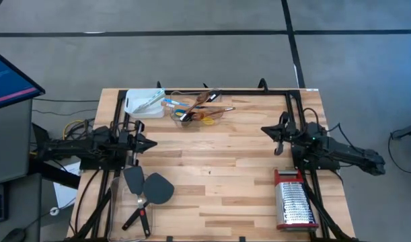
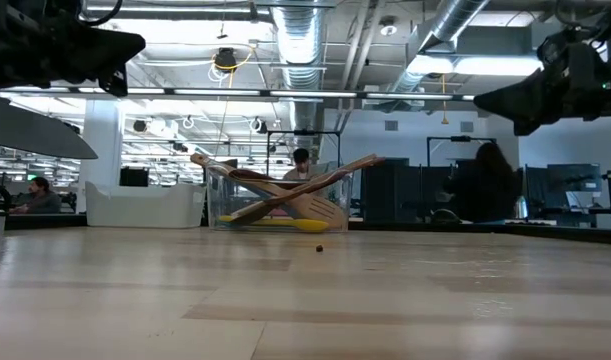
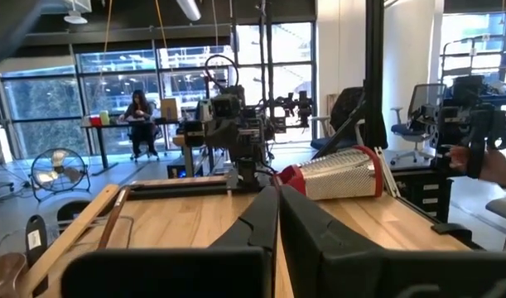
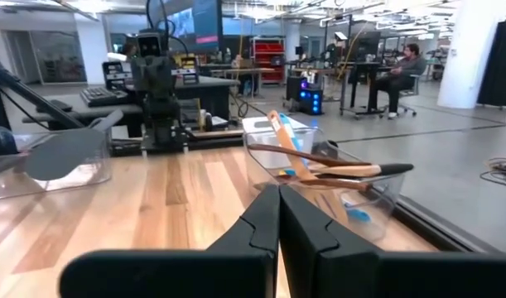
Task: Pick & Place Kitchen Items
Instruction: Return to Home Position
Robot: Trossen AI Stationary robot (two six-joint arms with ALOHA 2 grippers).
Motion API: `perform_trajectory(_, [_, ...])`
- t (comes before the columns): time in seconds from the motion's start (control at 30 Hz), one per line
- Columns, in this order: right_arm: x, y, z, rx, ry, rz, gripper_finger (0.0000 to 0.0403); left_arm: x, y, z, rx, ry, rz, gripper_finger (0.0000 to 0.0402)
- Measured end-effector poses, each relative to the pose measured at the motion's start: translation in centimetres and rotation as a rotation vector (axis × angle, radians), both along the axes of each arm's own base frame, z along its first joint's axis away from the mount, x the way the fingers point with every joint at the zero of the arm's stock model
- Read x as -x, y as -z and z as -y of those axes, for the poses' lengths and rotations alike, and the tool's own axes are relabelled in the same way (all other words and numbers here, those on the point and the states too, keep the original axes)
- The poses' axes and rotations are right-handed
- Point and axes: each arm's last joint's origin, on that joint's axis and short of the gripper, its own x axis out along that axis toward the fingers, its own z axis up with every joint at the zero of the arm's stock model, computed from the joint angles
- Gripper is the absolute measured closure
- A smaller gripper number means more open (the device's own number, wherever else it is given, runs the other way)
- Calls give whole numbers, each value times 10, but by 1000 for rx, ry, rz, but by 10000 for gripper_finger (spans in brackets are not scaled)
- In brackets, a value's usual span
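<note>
from above, the left gripper [image 1: 146,143] hung over the table's left edge and the right gripper [image 1: 267,130] over its right edge, both well apart from the utensils. most kitchen items [image 1: 195,109] lay heaped in one clear bin [image 1: 215,119] at the far edge. two dark grey spatulas [image 1: 151,187] lay in one tub [image 1: 128,202] by the near-left corner, and one grater [image 1: 296,205] lay on its side by the near-right corner. at table height, two wooden spoons [image 2: 285,195] crossed above the bin's rim. the left wrist view showed its fingers [image 3: 257,223] clenched together on nothing. the right wrist view showed that arm's fingers [image 4: 257,219] likewise clenched empty, with at least four handles in the bin. i judged the pieces light, stiff and slim, best pinched mid-handle.
</note>
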Motion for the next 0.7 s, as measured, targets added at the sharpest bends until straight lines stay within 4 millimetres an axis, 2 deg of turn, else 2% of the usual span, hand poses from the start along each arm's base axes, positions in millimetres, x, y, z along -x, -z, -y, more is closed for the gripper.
perform_trajectory(0.7, [0, 1, 0, -2, 1, -10, 402, -9, 9, 0, 3, 0, -113, 398])
